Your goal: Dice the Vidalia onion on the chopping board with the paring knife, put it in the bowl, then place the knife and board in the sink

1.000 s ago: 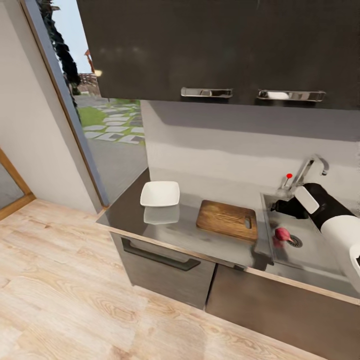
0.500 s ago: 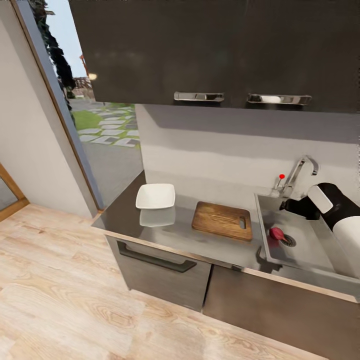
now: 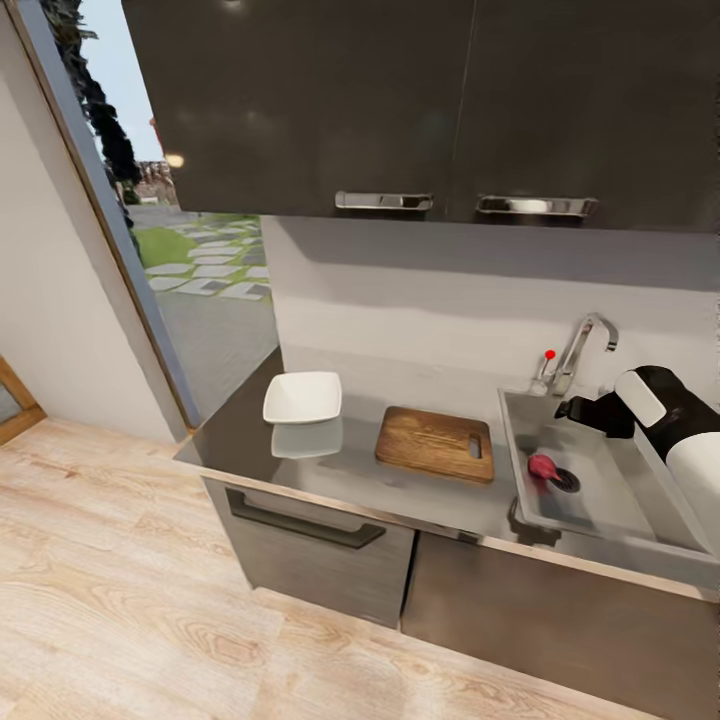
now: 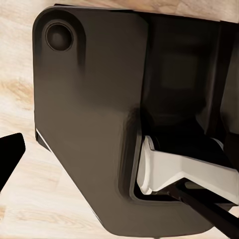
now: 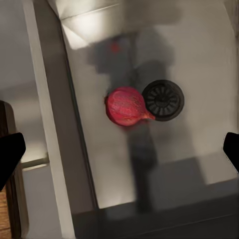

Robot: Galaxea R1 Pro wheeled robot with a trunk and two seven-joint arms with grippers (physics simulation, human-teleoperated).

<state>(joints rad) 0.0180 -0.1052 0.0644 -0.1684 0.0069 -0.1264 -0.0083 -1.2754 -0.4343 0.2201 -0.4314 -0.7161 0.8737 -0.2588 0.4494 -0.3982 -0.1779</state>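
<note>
The right gripper point(image 3: 580, 410) is hovering wide open and empty above the sink point(image 3: 600, 505). The onion point(image 5: 125, 106) is lying at the drain's point(image 5: 163, 100) 9 o'clock, touching it. Being round, it could roll from an off-centre pinch.

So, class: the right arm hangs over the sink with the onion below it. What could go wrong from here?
1. The onion is round and lies loose on the smooth sink floor, so it may roll off as the right gripper fingers close.
2. It lies right against the drain, so a finger may catch there.
3. The tap stands close behind the arm and could be knocked.
</note>
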